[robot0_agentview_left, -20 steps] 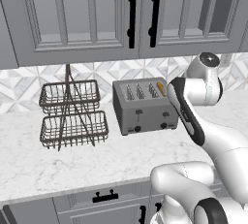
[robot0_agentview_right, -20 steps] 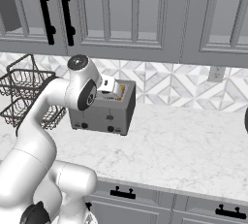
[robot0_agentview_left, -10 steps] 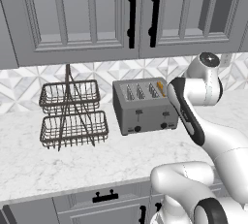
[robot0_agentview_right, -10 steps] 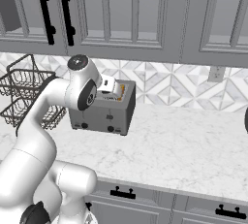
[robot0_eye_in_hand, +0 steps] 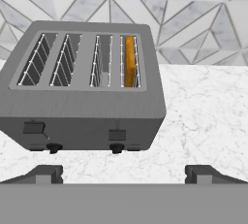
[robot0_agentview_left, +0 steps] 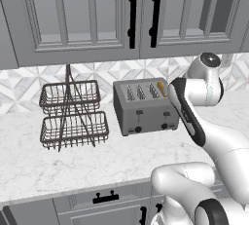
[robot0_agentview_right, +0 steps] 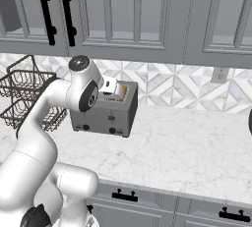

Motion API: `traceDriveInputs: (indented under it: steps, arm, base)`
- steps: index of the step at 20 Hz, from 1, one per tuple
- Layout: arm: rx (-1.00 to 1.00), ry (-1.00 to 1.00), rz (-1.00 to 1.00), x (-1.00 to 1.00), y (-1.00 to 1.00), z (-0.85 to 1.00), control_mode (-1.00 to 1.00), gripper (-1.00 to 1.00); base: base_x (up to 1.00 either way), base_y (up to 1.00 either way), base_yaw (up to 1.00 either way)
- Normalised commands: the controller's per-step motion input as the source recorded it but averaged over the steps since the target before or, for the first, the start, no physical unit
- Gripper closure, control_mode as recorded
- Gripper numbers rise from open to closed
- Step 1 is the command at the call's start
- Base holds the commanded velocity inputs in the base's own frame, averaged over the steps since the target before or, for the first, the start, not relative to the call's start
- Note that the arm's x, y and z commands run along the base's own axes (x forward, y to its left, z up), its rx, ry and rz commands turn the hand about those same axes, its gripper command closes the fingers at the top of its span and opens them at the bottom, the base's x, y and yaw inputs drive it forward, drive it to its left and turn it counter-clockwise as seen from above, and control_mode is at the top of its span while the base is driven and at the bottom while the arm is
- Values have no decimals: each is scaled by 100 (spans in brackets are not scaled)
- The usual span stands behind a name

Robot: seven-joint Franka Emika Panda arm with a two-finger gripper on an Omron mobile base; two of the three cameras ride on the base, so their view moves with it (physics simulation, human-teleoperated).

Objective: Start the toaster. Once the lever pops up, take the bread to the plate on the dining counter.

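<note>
At the left of the left base view, a two-tier wire basket rack stands on the marble tabletop, close under the grey wall cabinets. In the middle of that frame is the toaster, close beside the rack and near the tiled wall. In the hand view the toaster takes the upper left and centre of the frame. Its four slots are on top, and the bread sits low inside the slot most to the right, seen as an orange-tan edge. On the front face, the lever is the right tab, just above a small black knob; the twin tab is to the left. At the bottom of the hand view the end effector has its two tips spread wide, with nothing between them. In the right base view it hangs over the right end of the toaster, not touching it.
</note>
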Motion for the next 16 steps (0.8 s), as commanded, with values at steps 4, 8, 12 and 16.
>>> traceDriveInputs:
  steps: [4,8,12,16]
  arm:
    - [0,0,0,0,0,0,-100,-100]
    - [0,0,0,0,0,0,-100,-100]
    - [0,0,0,0,0,0,-100,-100]
    - [0,0,0,0,0,0,-100,-100]
  base:
    - [0,0,0]
    - [0,0,0]
    - [0,0,0]
    - [0,0,0]
